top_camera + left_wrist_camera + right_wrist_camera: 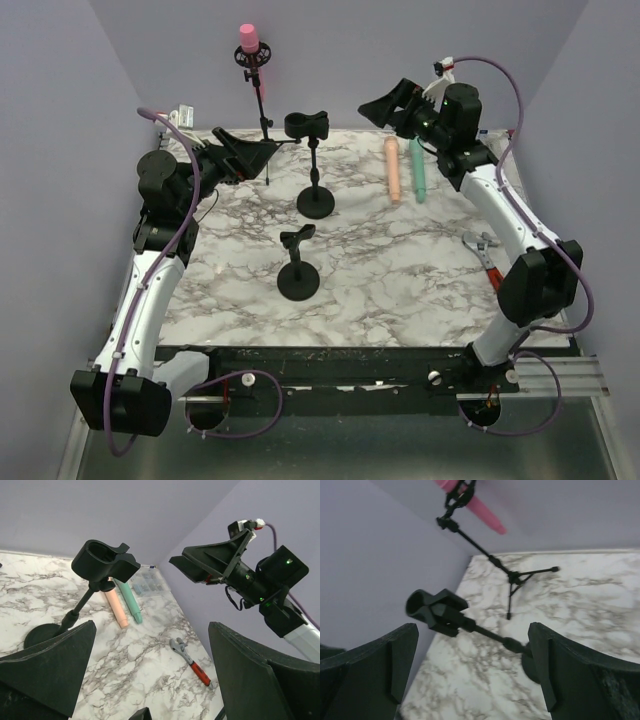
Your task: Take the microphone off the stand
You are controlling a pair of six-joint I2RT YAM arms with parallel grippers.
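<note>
A pink microphone [248,40] sits in the clip of a black tripod stand [263,110] at the back left of the marble table; the right wrist view shows the microphone [480,507] and the stand [515,577] too. My left gripper [245,152] is open and empty, just in front of the tripod's legs and well below the microphone. My right gripper [385,108] is open and empty, raised at the back right, pointing left toward the stands. In the left wrist view my left gripper [150,675] holds nothing, and in the right wrist view my right gripper [472,670] holds nothing.
A tall round-base stand [315,170] with an empty clip [102,562] stands mid-table, and a shorter empty stand [299,270] is nearer. A peach microphone [392,170] and a green one [418,170] lie at the back right. A red-handled wrench [487,258] lies at the right edge.
</note>
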